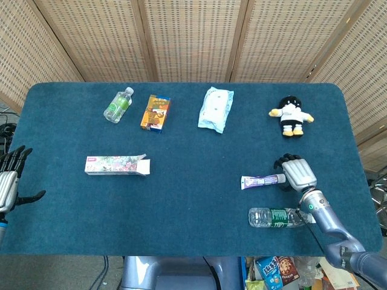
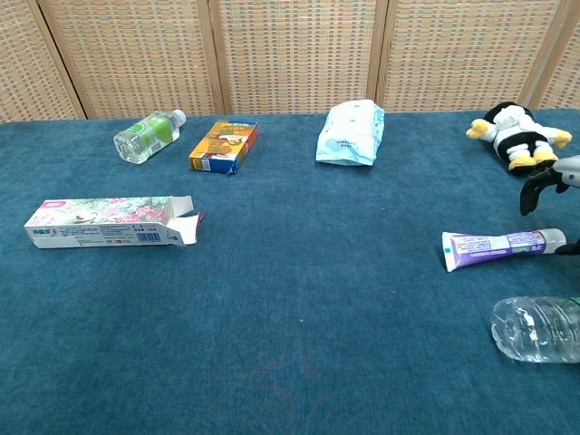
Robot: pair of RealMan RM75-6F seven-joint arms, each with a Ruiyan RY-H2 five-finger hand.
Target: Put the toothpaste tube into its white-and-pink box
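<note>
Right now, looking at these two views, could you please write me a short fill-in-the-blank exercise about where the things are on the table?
1. The right hand is at the cap end of the ____ tube.
2. The toothpaste box lies with its open flaps toward the robot's ____ side.
3. The clear bottle with the green label lies between the toothpaste tube and the ____ edge of the table.
4. The plush doll is nearest the table's far ____ corner.

Missing words: toothpaste; right; near; right
</note>
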